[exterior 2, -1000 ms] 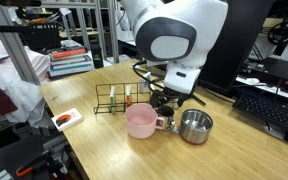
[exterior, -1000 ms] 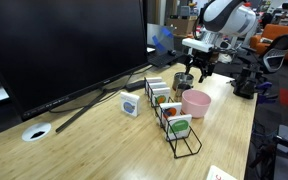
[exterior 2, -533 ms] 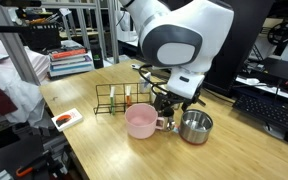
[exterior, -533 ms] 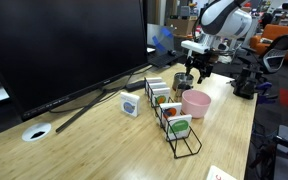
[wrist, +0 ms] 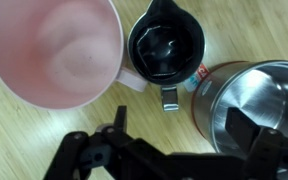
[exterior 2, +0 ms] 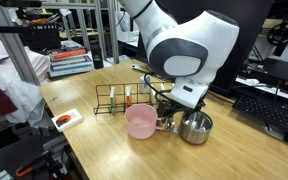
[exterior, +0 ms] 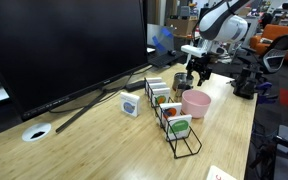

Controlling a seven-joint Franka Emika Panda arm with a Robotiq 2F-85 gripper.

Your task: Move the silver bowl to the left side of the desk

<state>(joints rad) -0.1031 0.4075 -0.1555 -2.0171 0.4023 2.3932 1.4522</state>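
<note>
The silver bowl (exterior 2: 195,127) stands on the desk (exterior 2: 104,142), to the right of the pink bowl (exterior 2: 140,121). In the wrist view the silver bowl (wrist: 259,95) is at the right, the pink bowl (wrist: 54,50) at the top left, and a small black cup (wrist: 166,47) sits between them. My gripper (wrist: 181,125) is open just above the silver bowl's rim. One finger (wrist: 242,128) is over the bowl's inside and the other over bare desk (wrist: 24,140). In an exterior view my gripper (exterior: 196,72) hangs behind the pink bowl (exterior: 195,102); the silver bowl is visible there.
A black wire rack (exterior: 176,125) holding small items stands beside the pink bowl. A large monitor (exterior: 64,45) runs along the back, with its stand, a small white gadget (exterior: 130,105) and the white grommet (exterior: 36,131). A keyboard (exterior 2: 269,108) lies beyond the silver bowl.
My arm has come down and shifted a little toward the silver bowl. The jaws stay open, and the bowls have not moved.
</note>
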